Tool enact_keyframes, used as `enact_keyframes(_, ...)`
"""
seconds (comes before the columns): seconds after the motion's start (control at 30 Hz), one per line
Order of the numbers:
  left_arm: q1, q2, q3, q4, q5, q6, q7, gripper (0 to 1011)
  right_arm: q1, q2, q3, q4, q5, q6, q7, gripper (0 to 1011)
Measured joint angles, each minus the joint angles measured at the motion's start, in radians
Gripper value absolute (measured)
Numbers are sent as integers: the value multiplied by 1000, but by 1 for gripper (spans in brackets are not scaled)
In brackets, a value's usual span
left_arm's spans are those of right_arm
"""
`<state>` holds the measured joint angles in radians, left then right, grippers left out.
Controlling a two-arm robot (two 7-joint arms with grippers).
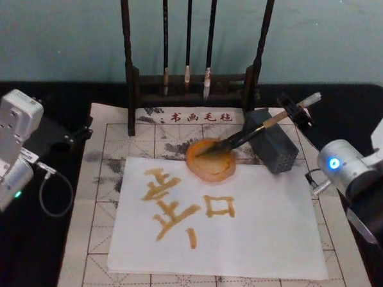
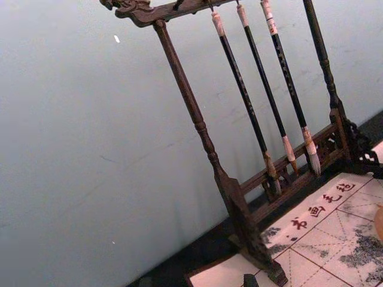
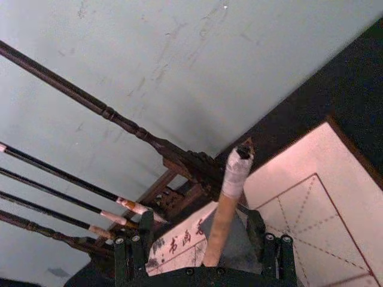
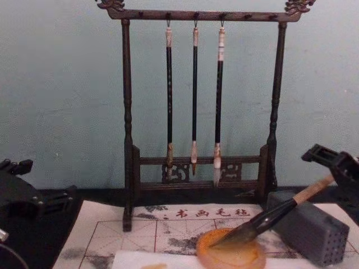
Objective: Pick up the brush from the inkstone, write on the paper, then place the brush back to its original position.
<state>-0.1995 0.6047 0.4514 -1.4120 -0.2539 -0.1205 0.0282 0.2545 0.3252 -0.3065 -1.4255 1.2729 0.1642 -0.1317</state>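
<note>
The brush (image 1: 263, 127) lies slanted, its dark bristles in the orange inkstone (image 1: 210, 162) and its tan handle resting on a grey block (image 1: 272, 144). My right gripper (image 1: 294, 111) sits at the handle's upper end, by the whitish cap. In the right wrist view the handle (image 3: 226, 197) runs between its fingers (image 3: 131, 248), which stand apart on either side, open. The chest view shows the brush (image 4: 280, 212) leaning from the inkstone (image 4: 230, 255) up to that gripper (image 4: 328, 162). The white paper (image 1: 251, 230) carries amber strokes. My left gripper (image 1: 57, 136) is parked at the far left.
A dark wooden rack (image 1: 130, 82) with three thin hanging brushes (image 4: 193, 101) stands behind the inkstone. The beige gridded felt mat (image 1: 106, 177) lies under the paper. Black table surface flanks the mat on both sides.
</note>
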Motion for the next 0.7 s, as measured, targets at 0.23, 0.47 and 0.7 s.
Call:
enact_keyframes(0.23,0,0,0,0,0,0,0,1001,-70,60,-5,-78,10,-22,13,1000)
enact_keyframes(0.47,0,0,0,0,0,0,0,1001,-143,128,-27,-154,-70,-84,74,1000)
enact_keyframes(0.7,0,0,0,0,0,0,0,1001,-196,187,-46,-214,-187,-117,134,1000)
